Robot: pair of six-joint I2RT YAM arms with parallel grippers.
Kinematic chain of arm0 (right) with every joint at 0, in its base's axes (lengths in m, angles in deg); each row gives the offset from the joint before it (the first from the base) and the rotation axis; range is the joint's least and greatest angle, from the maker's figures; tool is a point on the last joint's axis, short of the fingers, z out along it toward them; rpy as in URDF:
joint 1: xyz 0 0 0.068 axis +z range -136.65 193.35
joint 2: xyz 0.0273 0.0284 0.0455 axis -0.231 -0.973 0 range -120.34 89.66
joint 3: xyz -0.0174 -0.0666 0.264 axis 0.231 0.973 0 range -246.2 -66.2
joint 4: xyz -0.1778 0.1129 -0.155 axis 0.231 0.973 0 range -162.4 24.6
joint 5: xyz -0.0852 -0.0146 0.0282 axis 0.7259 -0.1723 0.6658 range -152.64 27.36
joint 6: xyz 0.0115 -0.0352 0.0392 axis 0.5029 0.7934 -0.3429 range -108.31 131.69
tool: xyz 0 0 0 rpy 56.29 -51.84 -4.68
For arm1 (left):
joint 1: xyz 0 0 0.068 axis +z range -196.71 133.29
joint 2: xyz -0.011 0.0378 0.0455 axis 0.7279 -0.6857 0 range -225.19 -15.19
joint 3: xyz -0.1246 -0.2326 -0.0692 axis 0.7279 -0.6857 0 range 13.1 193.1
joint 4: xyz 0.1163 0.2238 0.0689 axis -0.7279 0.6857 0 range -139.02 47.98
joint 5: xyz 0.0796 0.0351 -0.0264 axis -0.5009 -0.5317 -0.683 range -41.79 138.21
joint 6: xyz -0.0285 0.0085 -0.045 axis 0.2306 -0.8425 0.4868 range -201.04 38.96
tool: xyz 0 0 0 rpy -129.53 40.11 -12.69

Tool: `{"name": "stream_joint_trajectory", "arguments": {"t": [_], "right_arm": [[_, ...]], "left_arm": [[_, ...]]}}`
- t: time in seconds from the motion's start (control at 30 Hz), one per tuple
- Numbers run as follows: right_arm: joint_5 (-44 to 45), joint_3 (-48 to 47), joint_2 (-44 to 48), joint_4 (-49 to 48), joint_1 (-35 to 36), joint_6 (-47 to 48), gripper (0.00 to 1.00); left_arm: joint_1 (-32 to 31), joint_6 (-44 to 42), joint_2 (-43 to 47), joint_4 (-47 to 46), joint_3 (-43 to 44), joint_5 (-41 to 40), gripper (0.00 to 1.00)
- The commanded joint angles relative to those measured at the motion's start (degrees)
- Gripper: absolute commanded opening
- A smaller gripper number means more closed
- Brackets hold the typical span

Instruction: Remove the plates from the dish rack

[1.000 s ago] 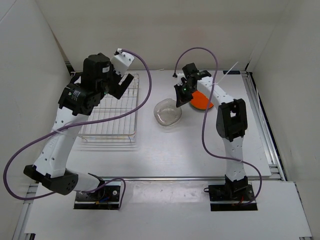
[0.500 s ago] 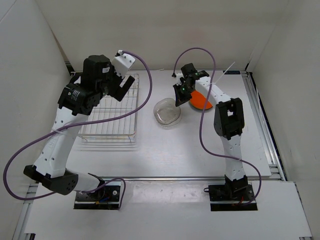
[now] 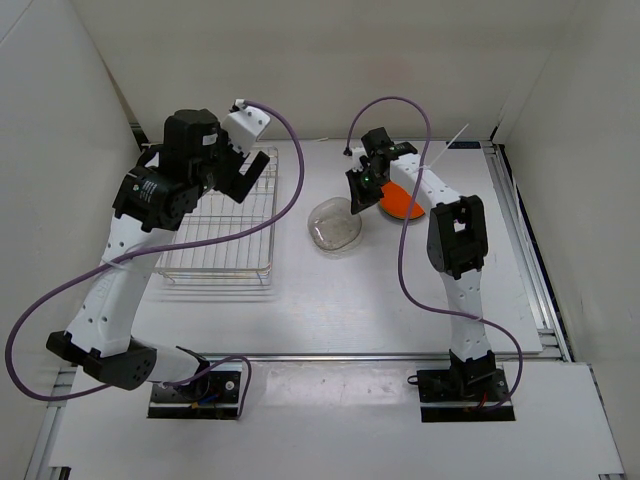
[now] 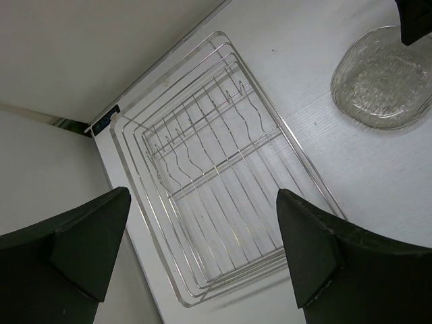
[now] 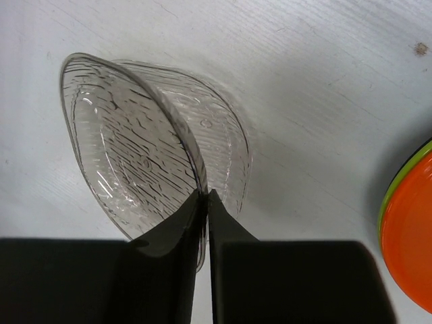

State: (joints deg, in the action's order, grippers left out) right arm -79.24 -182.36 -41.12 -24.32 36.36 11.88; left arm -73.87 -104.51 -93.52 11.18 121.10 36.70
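Dish rack (image 4: 216,175) sits on the left of the table (image 3: 330,300), with the left gripper (image 3: 250,175) over it, fingers wide apart. The plates are outside it. The right gripper (image 5: 204,202) is clamped on the rim of a tilted clear plate (image 5: 128,162) over a 2nd clear plate (image 5: 226,145). An orange plate (image 5: 408,243) sits on a lime green plate (image 5: 386,202) just right.

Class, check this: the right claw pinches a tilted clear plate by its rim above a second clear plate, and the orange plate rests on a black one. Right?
No: the orange plate rests on a lime green plate, not black; the right wrist view shows it. The right claw does pinch the tilted clear plate by its rim above the second clear plate.
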Motion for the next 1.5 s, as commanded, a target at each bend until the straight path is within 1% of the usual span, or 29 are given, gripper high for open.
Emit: {"name": "stream_joint_trajectory", "arguments": {"t": [0.0, 0.03, 0.07, 0.2, 0.23, 0.27, 0.33, 0.37, 0.47, 0.5, 0.53, 0.6, 0.63, 0.77, 0.83, 0.97, 1.0, 1.03, 1.07, 1.1, 1.2, 1.23, 1.27, 1.37, 1.4, 1.47], "right_arm": [[-0.1, -2.3, -0.5, -0.3, 0.1, -0.1, 0.11], [-0.1, -2.3, -0.5, -0.3, 0.1, 0.4, 0.17], [-0.1, -2.3, -0.5, -0.3, 0.1, 0.4, 0.17], [0.4, -2.3, 0.0, -0.3, 0.1, 0.4, 0.25], [1.0, -2.3, 0.0, -0.3, 0.1, 0.4, 0.29], [1.0, -2.3, 0.0, 0.3, 0.1, 1.0, 0.34], [1.0, -2.9, 0.5, 0.4, 0.1, 1.0, 0.4], [1.6, -2.9, 1.5, 0.4, 0.1, 1.0, 0.43], [2.9, -2.9, 4.4, 1.0, 0.1, 1.6, 0.56], [3.5, -3.5, 6.5, 1.0, 0.1, 1.6, 0.62], [4.2, -3.5, 7.6, 1.5, 0.1, 2.2, 0.75], [6.8, -3.5, 11.8, 1.5, 0.1, 2.2, 0.88], [6.8, -3.0, 13.3, 1.5, -0.5, 2.7, 1.0], [9.4, -3.0, 19.5, 2.1, -4.2, 2.7, 1.0], [10.9, -1.0, 23.5, 2.6, -5.9, 2.7, 1.0], [11.6, 3.6, 29.5, 4.5, -14.0, 3.9, 1.0], [10.8, 4.9, 32.0, 4.5, -16.0, 3.9, 1.0], [10.8, 6.5, 33.4, 5.0, -20.0, 3.9, 1.0], [10.0, 9.9, 36.2, 5.0, -22.1, 4.6, 1.0], [10.0, 11.6, 37.7, 5.0, -26.0, 5.3, 1.0], [10.5, 17.8, 43.2, 4.1, -31.6, 6.6, 1.0], [10.5, 19.1, 44.5, 4.1, -35.0, 6.6, 1.0], [10.5, 21.5, 46.9, 4.1, -36.6, 7.2, 1.0], [10.5, 25.6, 52.1, 3.5, -42.2, 7.7, 1.0], [11.8, 28.2, 53.2, 2.8, -44.2, 7.7, 1.0], [11.9, 30.5, 56.1, 1.8, -45.7, 7.7, 1.0]], "left_arm": [[0.3, 0.7, 1.2, 0.7, 1.0, 0.7, 1.0], [0.3, 0.7, 1.2, 1.2, 1.0, 1.2, 1.0], [0.3, 0.7, 1.2, 1.2, 1.0, 1.2, 1.0], [0.3, 0.7, 1.2, 1.8, 1.6, 3.1, 1.0], [0.3, 0.7, 1.2, 2.4, 1.6, 4.3, 1.0], [0.3, 0.7, 1.2, 3.0, 2.1, 4.8, 1.0], [0.3, 0.7, 1.2, 3.0, 2.1, 4.8, 1.0], [0.3, 0.7, 1.2, 3.0, 2.1, 4.3, 1.0], [0.3, 0.7, 0.6, 2.3, 1.6, 2.5, 1.0], [0.3, 0.7, 0.6, 1.2, -0.1, 1.9, 1.0], [0.3, 0.7, 0.6, 0.6, -0.9, 0.3, 1.0], [0.8, 0.7, 0.6, -0.5, -2.4, -1.5, 1.0], [0.8, 0.7, 0.6, -1.7, -4.1, -3.2, 1.0], [3.2, 2.1, 0.6, -5.2, -8.7, -5.7, 1.0], [4.7, 4.0, 0.1, -6.5, -10.6, -5.7, 1.0], [9.8, 7.1, -1.7, -10.3, -12.1, -6.5, 1.0], [13.1, 7.7, -3.2, -10.3, -11.2, -3.8, 1.0], [14.8, 8.4, -4.0, -10.3, -10.5, -2.3, 1.0], [18.2, 10.1, -4.8, -10.3, -9.3, 0.6, 1.0], [19.8, 10.6, -6.3, -10.3, -8.8, 2.3, 1.0], [24.5, 12.4, -8.0, -10.3, -8.3, 7.5, 1.0], [27.3, 12.4, -8.7, -11.1, -8.3, 8.2, 1.0], [28.6, 12.9, -8.7, -11.6, -8.3, 10.1, 1.0], [32.7, 13.5, -10.4, -11.6, -6.9, 11.5, 1.0], [33.7, 14.2, -11.1, -11.1, -6.1, 13.0, 1.0], [35.7, 15.1, -11.8, -11.1, -6.1, 13.8, 1.0]]}}
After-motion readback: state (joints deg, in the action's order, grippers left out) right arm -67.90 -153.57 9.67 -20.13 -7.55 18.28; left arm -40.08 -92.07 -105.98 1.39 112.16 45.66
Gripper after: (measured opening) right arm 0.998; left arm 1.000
